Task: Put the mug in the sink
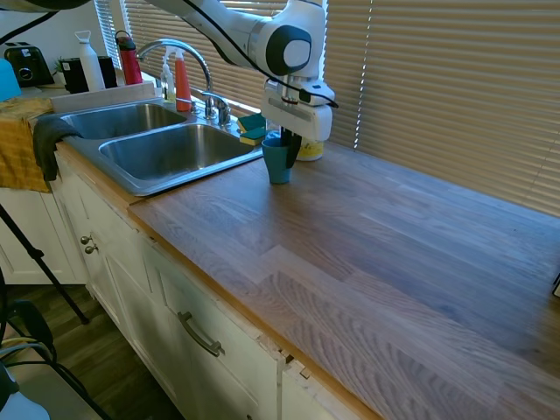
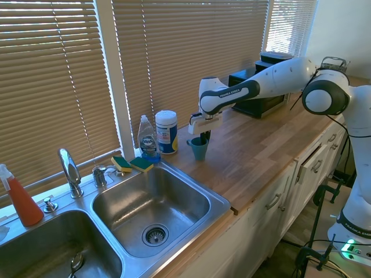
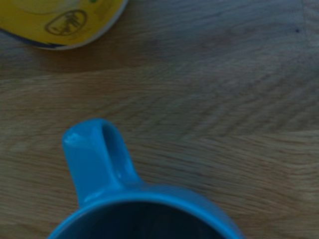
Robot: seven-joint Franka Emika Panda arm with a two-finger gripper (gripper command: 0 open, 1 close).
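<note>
End effector (image 1: 289,143) down over teal mug (image 1: 277,161), fingers straddling rim, one inside; how tightly closed, cannot tell. Mug upright on wooden table (image 1: 394,254), beside sink (image 1: 175,153) basin, near wipes canister (image 2: 166,131). Handle (image 3: 97,157) toward canister.

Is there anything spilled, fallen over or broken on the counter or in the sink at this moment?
Nothing stands out. The mug stands upright on the wooden counter beside the sink, with the hand at its rim. The wipes canister and dish soap bottle are upright, and no liquid shows on the wood.
</note>
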